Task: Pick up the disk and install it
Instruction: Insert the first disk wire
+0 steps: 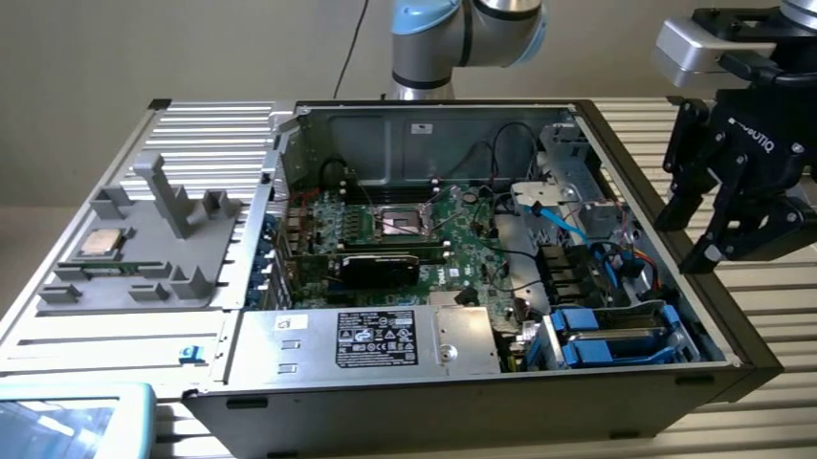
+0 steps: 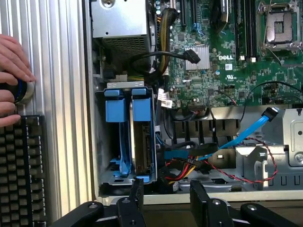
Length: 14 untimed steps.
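Gripper [image 1: 695, 239] [image 2: 166, 187]: my jaws stand wide and empty, over the case [image 1: 422, 421] rim.
Disk [image 2: 141, 118] [image 1: 600, 346]: blue-framed, in the case's bay, near me.
Surface: slatted metal table [image 1: 766, 320].
Room: plain beige wall [image 1: 153, 48].

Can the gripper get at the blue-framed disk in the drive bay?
Probably yes: the gripper hangs open above the open case, and the disk stands in the bay, blue edge uncovered, cables beside it, not over it.

Cables [image 2: 187, 166] crowd the drive bay [image 2: 124, 85]; case [image 1: 460, 413] side open
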Each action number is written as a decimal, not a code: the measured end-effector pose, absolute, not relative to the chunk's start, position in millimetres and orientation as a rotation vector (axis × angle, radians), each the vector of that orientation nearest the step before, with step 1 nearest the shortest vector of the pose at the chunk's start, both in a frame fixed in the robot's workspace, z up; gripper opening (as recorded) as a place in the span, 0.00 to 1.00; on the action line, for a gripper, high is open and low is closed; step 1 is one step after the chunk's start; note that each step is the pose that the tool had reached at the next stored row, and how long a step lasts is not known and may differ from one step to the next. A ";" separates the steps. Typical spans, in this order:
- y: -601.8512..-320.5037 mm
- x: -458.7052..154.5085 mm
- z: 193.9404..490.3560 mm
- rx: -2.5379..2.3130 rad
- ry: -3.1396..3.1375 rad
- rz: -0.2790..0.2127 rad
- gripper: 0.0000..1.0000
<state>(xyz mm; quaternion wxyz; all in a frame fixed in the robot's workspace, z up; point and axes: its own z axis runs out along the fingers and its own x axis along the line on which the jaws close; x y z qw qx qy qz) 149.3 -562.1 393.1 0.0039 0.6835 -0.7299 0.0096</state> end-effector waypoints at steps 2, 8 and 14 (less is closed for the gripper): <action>-561.9 149.3 392.8 2.142 -2.287 0.030 0.52; -556.4 152.7 386.0 2.141 -2.288 0.029 0.60; -552.5 153.7 375.1 2.114 -2.313 0.029 0.60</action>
